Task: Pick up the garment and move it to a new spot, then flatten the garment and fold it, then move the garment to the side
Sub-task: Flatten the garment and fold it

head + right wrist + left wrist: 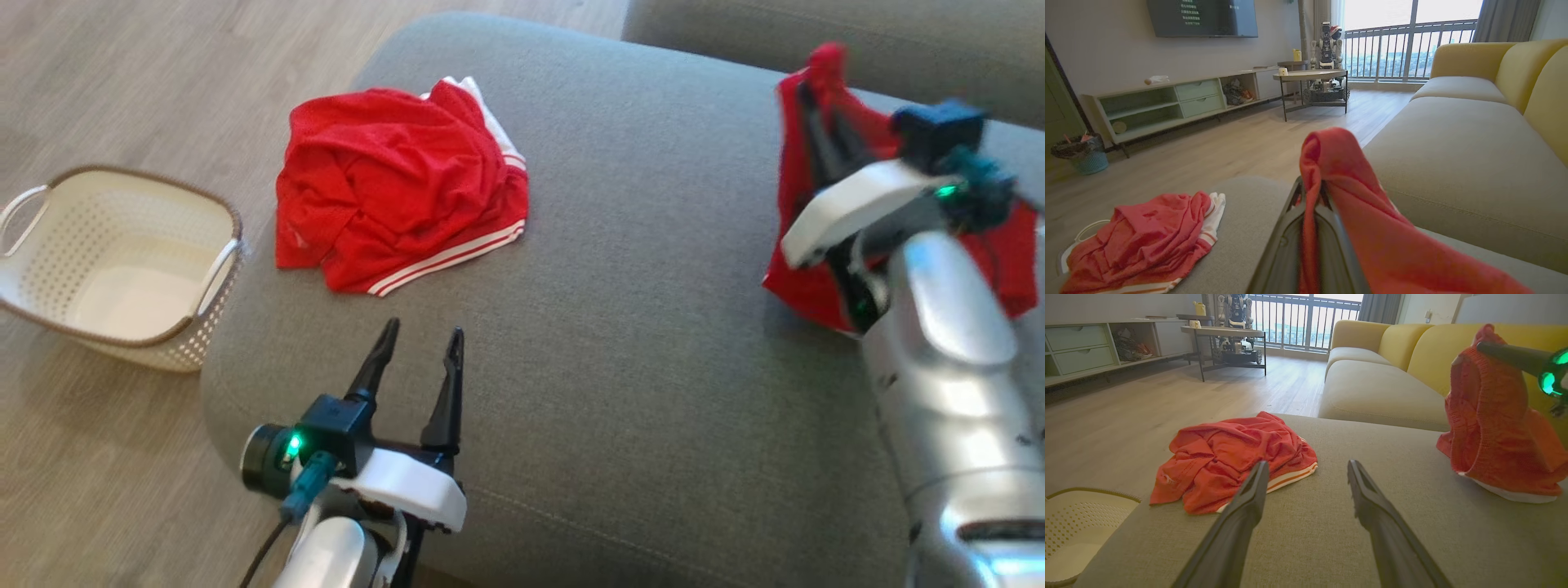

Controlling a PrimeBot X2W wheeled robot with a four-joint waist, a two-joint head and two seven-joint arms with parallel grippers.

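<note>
Off the cushion's [653,327] left edge a pale basket [175,351] is noted on the floor; a second red garment [392,180] is heaped near the far-left corner. Over the near edge the left gripper [424,328] is held spread and empty. Toward the right edge the garment [1490,428] is pinched at a bunched fold by the right gripper [1312,192]. It is judged light, limp and prone to sag; a hem corner would be better taken for flattening. Its long axis runs from pinched peak down to white-trimmed hem, which seems to rest on the cushion
</note>
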